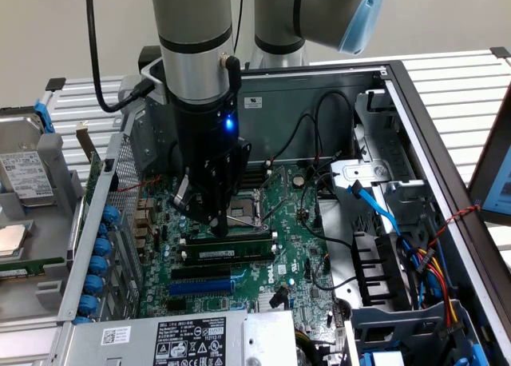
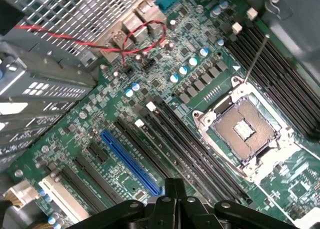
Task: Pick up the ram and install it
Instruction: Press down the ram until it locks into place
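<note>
The end effector (image 1: 219,222) is held low over the motherboard (image 1: 295,246) inside the open computer case (image 1: 415,118), just beside the bare CPU socket (image 1: 243,210) and right above the memory slots (image 2: 200,154). Whether its fingers are spread or closed cannot be told, and nothing is seen gripped between them. The ram (image 1: 227,240), a long green stick, is seated in a slot directly below the end effector, on the side of the socket toward the blue expansion slot (image 1: 200,286). A second green stick (image 1: 227,255) is seated parallel to it, one slot nearer the blue slot. A hard drive (image 1: 24,178) is seen outside the case, well apart from the socket.
</note>
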{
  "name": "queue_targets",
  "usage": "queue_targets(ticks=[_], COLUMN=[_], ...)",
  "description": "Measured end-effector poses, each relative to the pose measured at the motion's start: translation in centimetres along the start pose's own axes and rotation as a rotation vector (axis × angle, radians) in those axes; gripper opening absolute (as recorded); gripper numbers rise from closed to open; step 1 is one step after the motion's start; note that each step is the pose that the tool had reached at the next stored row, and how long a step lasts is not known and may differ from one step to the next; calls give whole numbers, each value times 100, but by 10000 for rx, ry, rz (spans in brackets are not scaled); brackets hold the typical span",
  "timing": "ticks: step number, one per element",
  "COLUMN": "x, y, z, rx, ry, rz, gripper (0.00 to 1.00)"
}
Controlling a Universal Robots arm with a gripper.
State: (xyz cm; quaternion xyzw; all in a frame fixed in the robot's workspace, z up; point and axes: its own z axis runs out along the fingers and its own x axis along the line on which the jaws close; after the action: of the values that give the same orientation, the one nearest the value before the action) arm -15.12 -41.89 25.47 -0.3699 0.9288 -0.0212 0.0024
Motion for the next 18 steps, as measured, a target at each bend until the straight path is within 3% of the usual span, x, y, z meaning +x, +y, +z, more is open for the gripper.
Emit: queue_targets(ticks=[18], x=[0], y=[0], z=[0], rx=[-34], ry=[124], rz=[3000], gripper=[10])
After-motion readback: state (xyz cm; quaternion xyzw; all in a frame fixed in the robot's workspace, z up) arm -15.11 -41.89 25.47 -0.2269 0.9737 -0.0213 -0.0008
